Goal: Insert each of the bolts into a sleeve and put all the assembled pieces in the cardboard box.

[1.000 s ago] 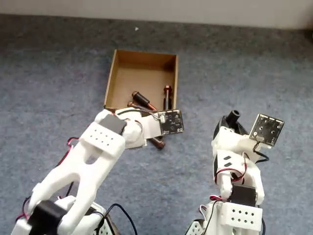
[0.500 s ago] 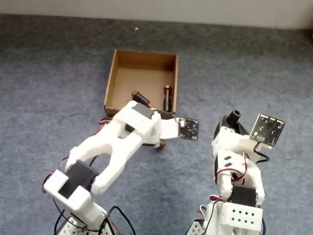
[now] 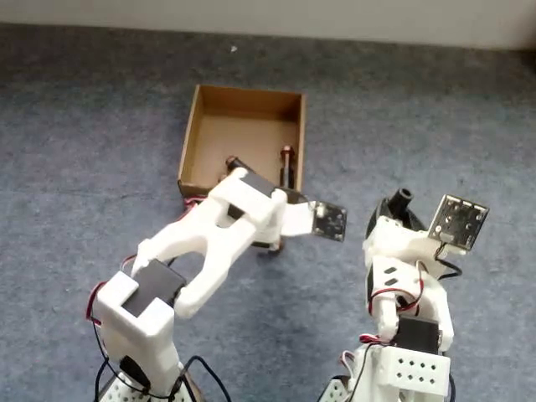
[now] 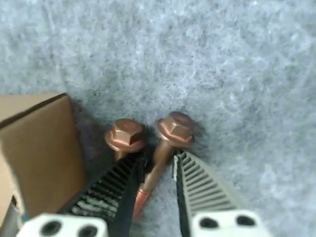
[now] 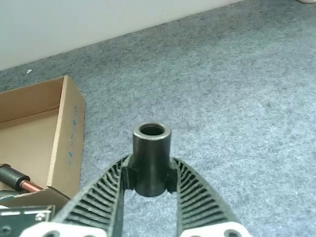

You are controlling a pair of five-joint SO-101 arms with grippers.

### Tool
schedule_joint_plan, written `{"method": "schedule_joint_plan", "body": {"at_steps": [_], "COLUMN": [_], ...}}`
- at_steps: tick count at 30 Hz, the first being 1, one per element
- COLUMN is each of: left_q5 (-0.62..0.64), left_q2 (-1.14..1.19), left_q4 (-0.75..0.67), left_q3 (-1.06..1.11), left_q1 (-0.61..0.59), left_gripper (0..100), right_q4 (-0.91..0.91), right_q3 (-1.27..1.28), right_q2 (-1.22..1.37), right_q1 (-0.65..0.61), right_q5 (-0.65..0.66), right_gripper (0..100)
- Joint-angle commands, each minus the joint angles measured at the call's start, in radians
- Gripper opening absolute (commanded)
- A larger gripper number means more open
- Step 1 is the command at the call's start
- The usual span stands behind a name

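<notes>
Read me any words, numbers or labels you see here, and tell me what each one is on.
Box: faint blue print on its outer side wall, too blurred to read.
Bolt heads: no stamp that can be read.
Sleeve: no marks.
No other text can be read.

I see left arm (image 3: 219,237) stretched forward, wrist pitched down | left gripper (image 4: 159,155) closing around bolt (image 4: 170,133) shank | right arm (image 3: 404,276) folded near its base | right gripper (image 5: 149,168) clamping sleeve (image 5: 151,150), bore facing the camera
</notes>
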Motion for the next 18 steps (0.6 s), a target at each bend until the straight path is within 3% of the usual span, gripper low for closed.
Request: {"method": "schedule_joint_plan", "body": {"at_steps": [1,6,18], "left_q5": [-0.009,-0.009,-0.003], "left_q2": [0.007,0.007,-0.031], "left_q4": [-0.005,-0.002,0.222], "left_q3": [-0.042,-0.035,-0.053], "left_q1": [0.016,0.035,0.096], "left_gripper": [7,7,1], "right_q4": [-0.031,-0.031,-0.031], "right_q3": [-0.008,-0.008,-0.008], "right_q2": [-0.015,-0.013,-0.012], "right_q1": [0.005,0.005,0.005], "right_q5": [-0.008,-0.005,-0.003], "right_gripper": [0.6,0.6,0.6]}}
